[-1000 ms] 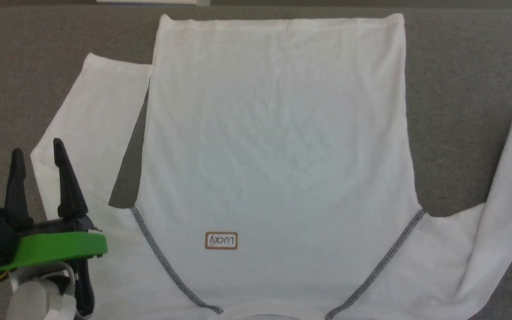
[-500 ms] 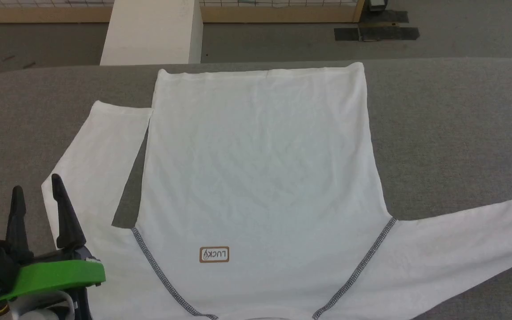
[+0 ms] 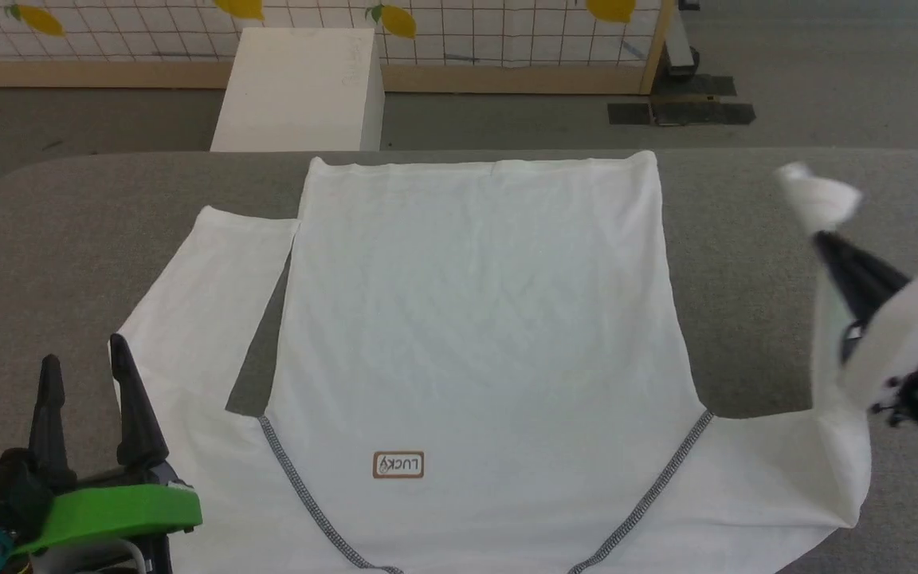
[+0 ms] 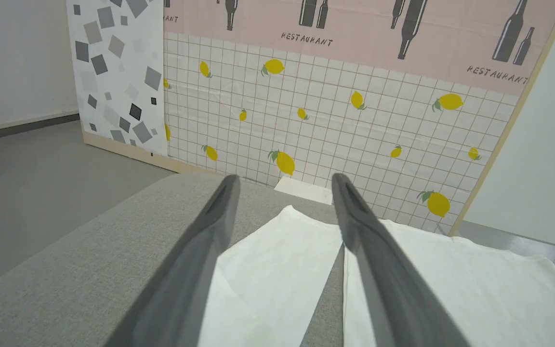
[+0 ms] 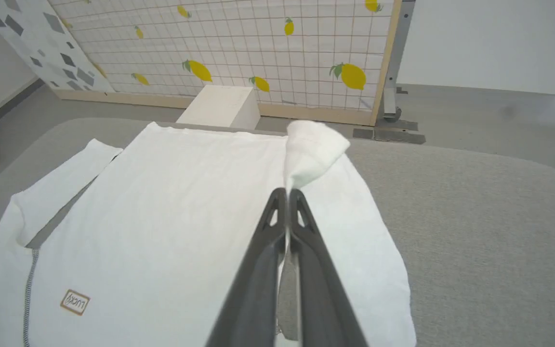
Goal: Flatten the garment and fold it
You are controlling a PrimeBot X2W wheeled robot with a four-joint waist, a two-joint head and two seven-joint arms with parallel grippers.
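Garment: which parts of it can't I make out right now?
The garment: its neckline is cut off by the head view's bottom edge.
The right sleeve: how much the shut right gripper pinches is hidden between its fingers; it is blurred in the head view.
The left sleeve: part of its outer edge sits behind the left gripper in the head view.

We see bare grey worktop (image 3: 52, 239) open both sides of garment (image 3: 475, 319); raised sleeve (image 3: 817, 199) blocks our right lane; white box (image 3: 300, 88) stands beyond far edge.
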